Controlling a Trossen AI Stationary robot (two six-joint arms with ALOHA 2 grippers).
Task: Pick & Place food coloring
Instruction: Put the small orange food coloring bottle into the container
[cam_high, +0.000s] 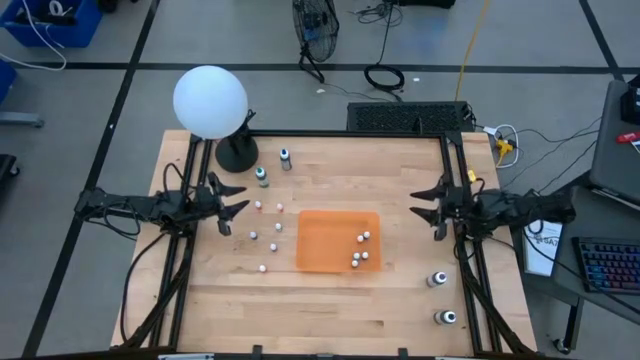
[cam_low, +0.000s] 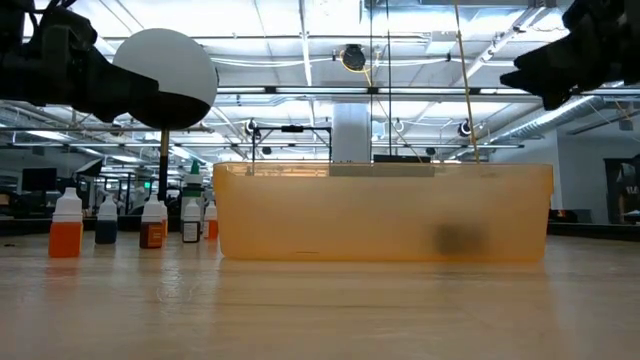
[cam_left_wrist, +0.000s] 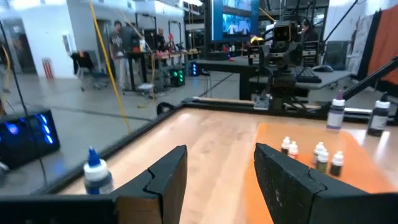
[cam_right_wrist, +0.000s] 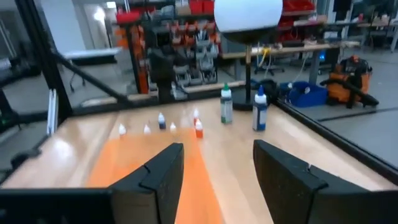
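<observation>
While the flat orange rectangular tray (cam_high: 320, 240) at frame centre holds five white-capped food-coloring bottles (cam_high: 360, 252), the left gripper (cam_high: 232, 207) and right gripper (cam_high: 428, 205) hover half-spread, empty.

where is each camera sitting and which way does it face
High view: overhead, looking straight down on the table; left gripper and right gripper, both empty and open.
Low view: table-top height, level across at the orange tray; dark arm parts at both upper corners.
Left wrist view: looks across the table past its own fingers toward the tray.
Right wrist view: looks the opposite way past its fingers toward the white globe.
Shared: all four show the tray and food coloring bottles.
</observation>
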